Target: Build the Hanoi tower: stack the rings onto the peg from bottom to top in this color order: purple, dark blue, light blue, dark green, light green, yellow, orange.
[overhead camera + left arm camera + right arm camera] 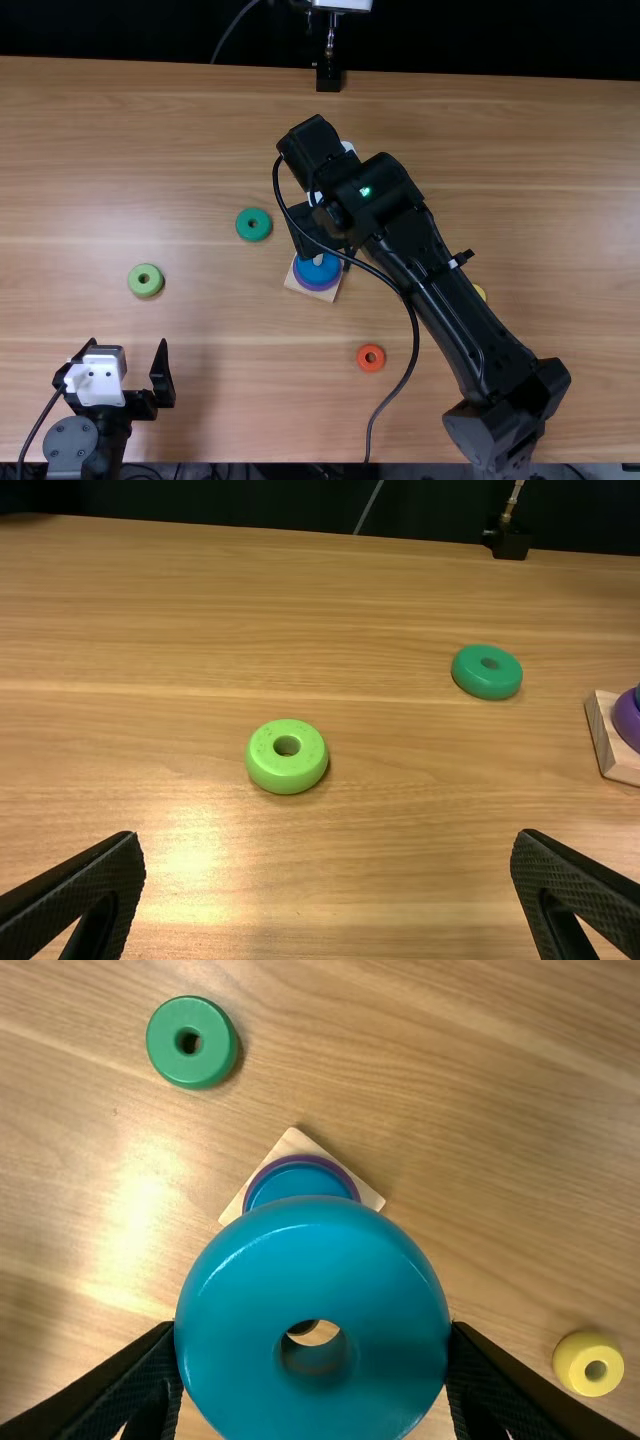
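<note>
In the top view my right gripper (325, 240) is above the wooden base (298, 287), where the dark blue ring (317, 273) lies on the purple ring (318, 289). The right wrist view has my right gripper (312, 1332) shut on the light blue ring (312, 1230), held over the base, whose peg shows through its hole. My left gripper (127, 355) stands open at the near left; its fingers (95, 885) are wide apart in its wrist view. Dark green (253, 224), light green (146, 280), orange (371, 358) and yellow (588, 1363) rings lie loose.
The right arm (450, 300) stretches diagonally over the table (130, 150) from the near right, with a cable looping beside it. A black stand (328, 78) is at the far edge.
</note>
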Tool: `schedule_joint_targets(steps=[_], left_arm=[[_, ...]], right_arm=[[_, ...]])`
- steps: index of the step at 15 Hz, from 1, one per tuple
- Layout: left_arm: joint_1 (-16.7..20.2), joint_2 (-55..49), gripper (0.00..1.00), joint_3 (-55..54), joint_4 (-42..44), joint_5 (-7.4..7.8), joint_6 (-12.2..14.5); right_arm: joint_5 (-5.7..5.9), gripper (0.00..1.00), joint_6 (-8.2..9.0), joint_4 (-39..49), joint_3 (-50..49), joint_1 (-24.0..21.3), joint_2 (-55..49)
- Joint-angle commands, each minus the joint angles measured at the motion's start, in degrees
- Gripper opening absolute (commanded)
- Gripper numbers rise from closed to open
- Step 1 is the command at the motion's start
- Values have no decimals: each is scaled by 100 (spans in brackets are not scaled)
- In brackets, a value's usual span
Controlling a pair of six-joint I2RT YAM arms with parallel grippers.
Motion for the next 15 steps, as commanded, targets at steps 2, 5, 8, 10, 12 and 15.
schedule_joint_targets(steps=[2, 5, 8, 10, 12, 15], left_arm=[[2, -89, 100, -668, -211, 122, 30], [2, -89, 100, -668, -211, 122, 30], [2, -89, 100, -668, -211, 122, 30], [2, -89, 100, -668, -211, 122, 30], [2, -89, 100, -668, -211, 122, 30], [2, -89, 100, -668, -211, 122, 30]], right_arm=[[52, 0, 8, -5, 158, -4, 174], [41, 0, 40, 5, 167, 4, 174], [41, 0, 40, -5, 167, 31, 165], [31, 0, 40, -16, 158, 83, 165], [31, 0, 40, -16, 158, 75, 147], [31, 0, 40, -16, 158, 83, 121]])
